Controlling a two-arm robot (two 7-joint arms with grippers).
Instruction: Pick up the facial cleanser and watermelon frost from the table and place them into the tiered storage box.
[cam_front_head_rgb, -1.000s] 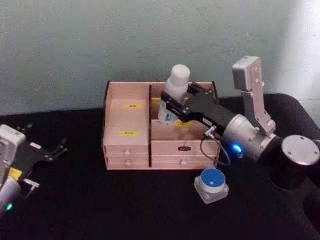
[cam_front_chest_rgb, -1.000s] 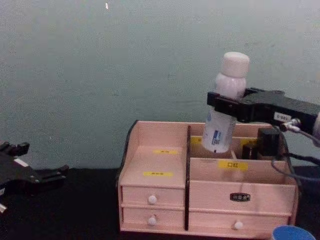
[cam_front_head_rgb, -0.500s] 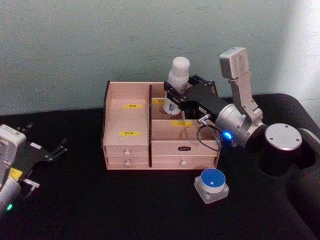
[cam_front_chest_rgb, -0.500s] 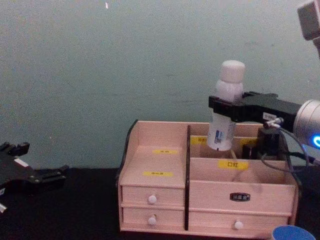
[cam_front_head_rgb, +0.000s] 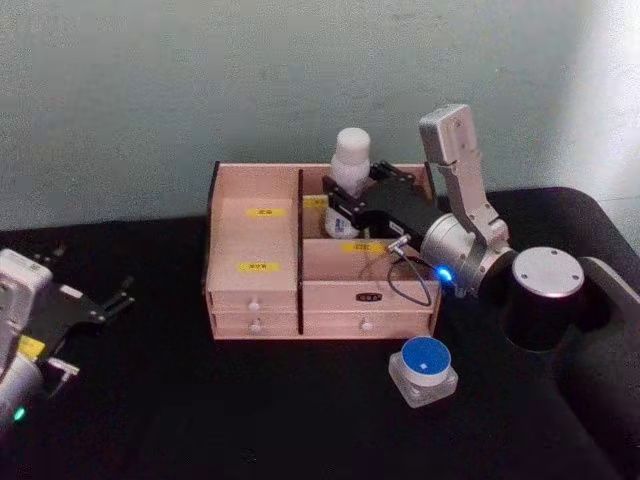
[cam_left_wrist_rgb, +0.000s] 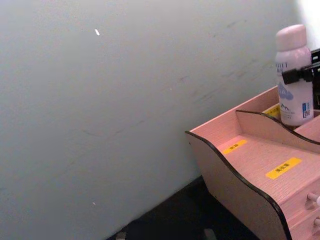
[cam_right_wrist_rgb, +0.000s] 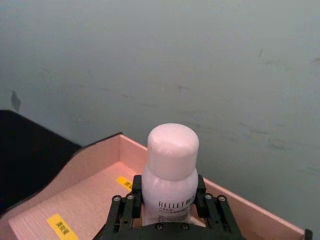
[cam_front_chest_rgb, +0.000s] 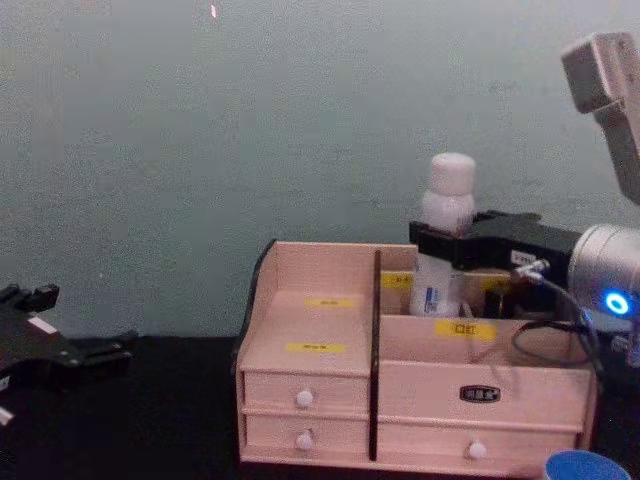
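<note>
Lower right foreground, watermelon frost on table; lower left, left gripper parked, fingers spread; beyond, facial cleanser upright in rear right compartment of tiered storage box, clamped by right gripper, base perhaps seated: lower vertically, release once standing.

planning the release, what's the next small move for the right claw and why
Probably ease down a touch. The right claw grips the facial cleanser upright in the tiered storage box, rear compartment right of the divider; its base is hidden behind a wall, so seating is unconfirmed.
</note>
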